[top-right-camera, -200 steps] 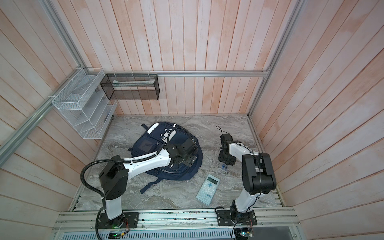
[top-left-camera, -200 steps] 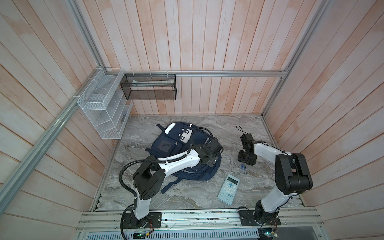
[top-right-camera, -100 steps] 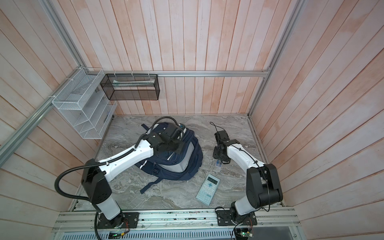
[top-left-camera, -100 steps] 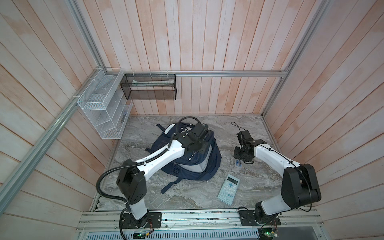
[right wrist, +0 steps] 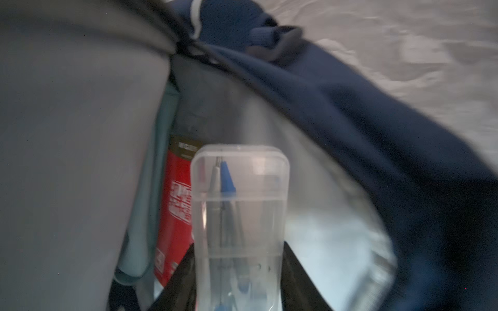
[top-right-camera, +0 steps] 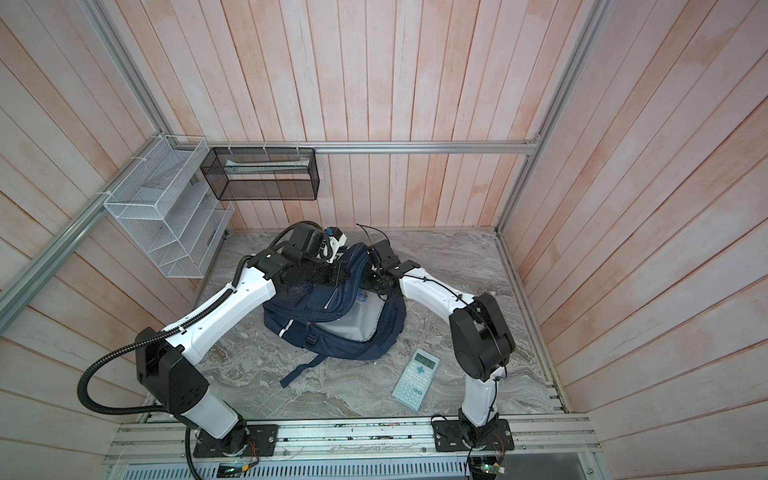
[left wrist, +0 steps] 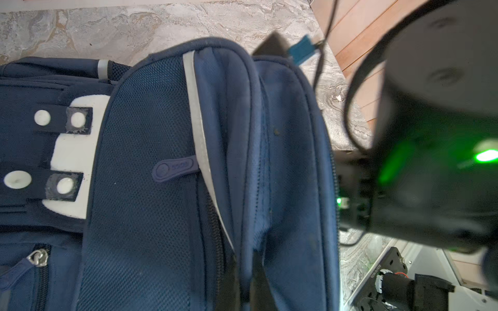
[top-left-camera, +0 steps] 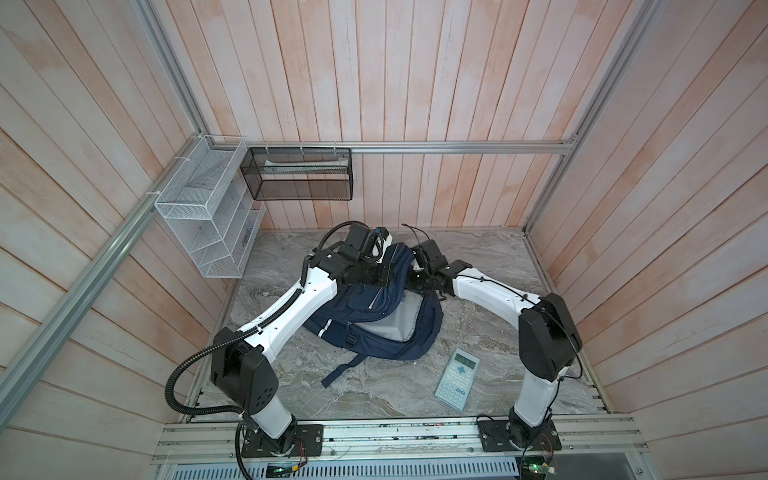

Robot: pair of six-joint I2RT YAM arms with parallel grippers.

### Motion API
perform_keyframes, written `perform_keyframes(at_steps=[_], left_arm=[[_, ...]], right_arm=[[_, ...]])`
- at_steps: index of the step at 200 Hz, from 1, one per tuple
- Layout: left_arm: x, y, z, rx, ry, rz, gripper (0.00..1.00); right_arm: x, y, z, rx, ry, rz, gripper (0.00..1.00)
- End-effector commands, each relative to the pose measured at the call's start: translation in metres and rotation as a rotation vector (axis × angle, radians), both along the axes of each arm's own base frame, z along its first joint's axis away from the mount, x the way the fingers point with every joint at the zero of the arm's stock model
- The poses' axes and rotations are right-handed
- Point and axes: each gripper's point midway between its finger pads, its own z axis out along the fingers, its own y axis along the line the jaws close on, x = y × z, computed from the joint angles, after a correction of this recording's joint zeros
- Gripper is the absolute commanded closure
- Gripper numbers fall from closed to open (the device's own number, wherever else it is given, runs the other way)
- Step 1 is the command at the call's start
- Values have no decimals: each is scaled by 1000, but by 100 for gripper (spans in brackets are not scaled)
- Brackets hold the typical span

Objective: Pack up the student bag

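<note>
The navy student bag (top-left-camera: 374,349) (top-right-camera: 332,345) lies in the middle of the marble table with its main compartment gaping, grey lining showing. My left gripper (left wrist: 244,285) (top-left-camera: 390,272) is shut on a fold of the bag's (left wrist: 140,188) upper rim and holds it up. My right gripper (right wrist: 239,269) (top-left-camera: 415,278) is shut on a clear pencil case (right wrist: 239,210) with pens inside, its far end reaching into the bag's (right wrist: 350,121) opening. A red packet (right wrist: 175,210) stands inside against the lining.
A pale blue calculator (top-left-camera: 457,384) (top-right-camera: 417,382) lies on the table right of the bag, near the front. A white wire rack (top-left-camera: 208,220) and a black mesh basket (top-left-camera: 299,174) hang on the back-left walls. A dark strap (top-left-camera: 345,370) trails forward.
My left gripper closed on the bag's rim and raised it toward the back, opening the compartment. My right gripper carried the clear case leftward from the table into the bag's mouth.
</note>
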Motion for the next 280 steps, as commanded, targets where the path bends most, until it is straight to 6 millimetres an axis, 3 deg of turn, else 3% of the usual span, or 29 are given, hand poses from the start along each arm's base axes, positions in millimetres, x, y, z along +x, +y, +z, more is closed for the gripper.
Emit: perform_keyframes(at_steps=[1, 18, 39, 44, 49, 67, 89, 119, 132, 142, 163, 179, 187, 208, 228, 245, 280], left_arm=[[4, -15, 60, -142, -127, -36, 100], [4, -13, 57, -137, -126, -29, 100], [2, -12, 50, -133, -111, -26, 100], [2, -12, 48, -132, -109, -23, 100], [1, -12, 45, -132, -104, -22, 100], [0, -12, 34, -141, -88, -13, 100], [-2, -14, 9, -155, -42, 7, 100], [-10, -30, -28, -235, 51, -23, 94], [-11, -34, -40, -238, 82, -20, 82], [-8, -33, -44, -231, 91, -3, 62], [-7, -19, -30, -233, 62, 52, 22], [-11, 4, -9, -287, 52, 112, 5], [-15, 19, 0, -320, 51, 151, 4], [-29, 61, -1, -406, 95, 256, 8], [-48, 91, -25, -438, 152, 369, 16], [-62, 111, -56, -414, 189, 465, 20], [-64, 150, -108, -488, 286, 696, 27]], right_arm=[[1, 45, 12, 199, 33, 20, 61], [-1, 51, 6, 240, 57, 25, 46], [-4, 40, 9, 211, 23, 14, 26], [-5, 35, 11, 202, 13, 5, 10], [-7, 29, 13, 198, 8, -2, 6], [-19, 3, 18, 228, 18, -27, 5], [-44, -46, 13, 207, 23, -108, 10], [-84, -97, 29, 128, -55, -150, 14], [-102, -109, 36, 108, -106, -152, 16], [-116, -112, 43, 102, -144, -149, 17], [-146, -94, 49, 111, -164, -85, 18], [-166, -66, 49, 144, -164, -20, 19], [-175, -48, 49, 160, -164, 17, 19], [-192, 5, 46, 170, -170, 131, 22], [-197, 46, 43, 132, -181, 215, 27], [-193, 64, 34, 83, -166, 262, 32], [-188, 104, 36, 119, -140, 362, 39]])
